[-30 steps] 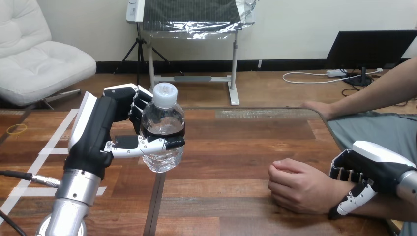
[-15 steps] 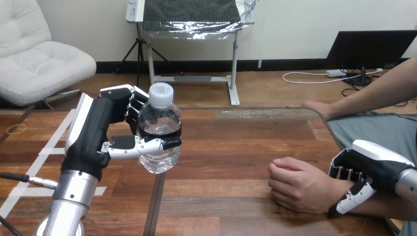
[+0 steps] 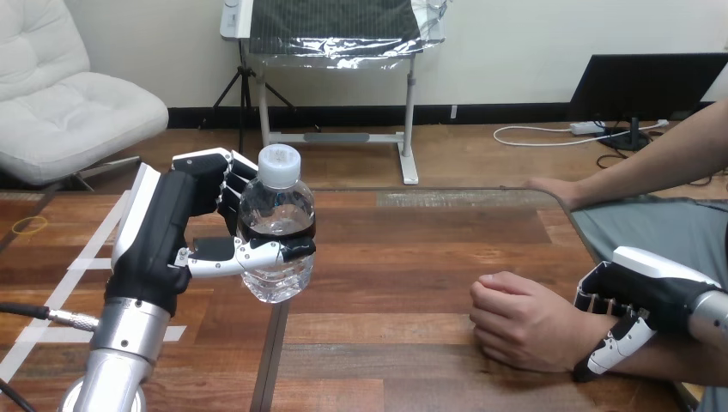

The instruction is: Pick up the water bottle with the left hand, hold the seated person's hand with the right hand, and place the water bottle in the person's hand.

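**Left arm** (image 3: pixel 120 343): silver forearm rising nearly upright from the lower left edge, wrist straight.

**Left hand** (image 3: pixel 167 227): raised, white back shell turned to the left. Its fingers (image 3: pixel 232 184) are curled behind a water bottle (image 3: pixel 276 210) and its thumb (image 3: pixel 249 251) lies across the bottle's front, holding it upright.

**Right arm** (image 3: pixel 714 307): entering at the lower right edge.

**Right hand** (image 3: pixel 648 287): low, white back shell uppermost. Its fingers are draped over the person's wrist (image 3: pixel 588 336) and its thumb (image 3: pixel 614 348) is curled down the near side of the wrist.
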